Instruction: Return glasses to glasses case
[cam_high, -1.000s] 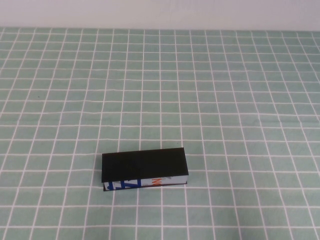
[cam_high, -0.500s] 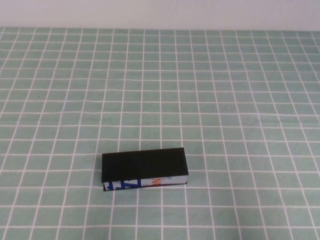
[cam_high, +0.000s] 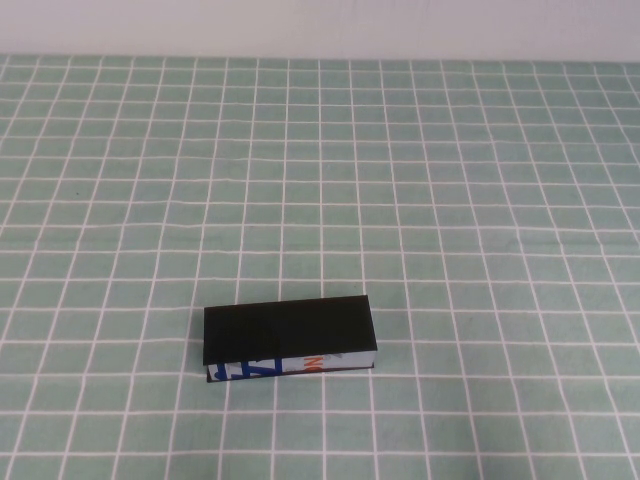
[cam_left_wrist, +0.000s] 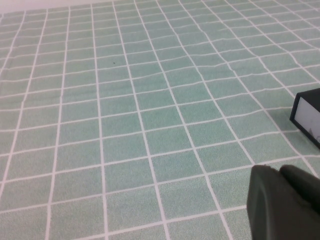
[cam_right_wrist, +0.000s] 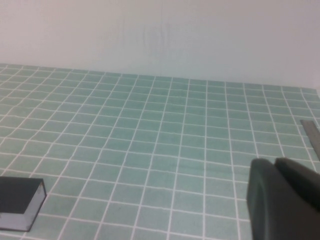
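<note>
The glasses case (cam_high: 288, 335) lies on the table near the front, left of centre, with its black lid shut and the white printed strip facing the front edge. The glasses are out of view. Neither arm shows in the high view. In the left wrist view my left gripper (cam_left_wrist: 277, 170) hangs above the cloth with its fingers together and nothing between them; an end of the case (cam_left_wrist: 309, 114) shows well apart from it. In the right wrist view my right gripper (cam_right_wrist: 274, 161) is shut and empty, far from the case (cam_right_wrist: 20, 200).
A green cloth with a white grid (cam_high: 450, 200) covers the whole table. A white wall (cam_high: 320, 25) stands along the far edge. A grey strip (cam_right_wrist: 312, 135) lies at the cloth's edge in the right wrist view.
</note>
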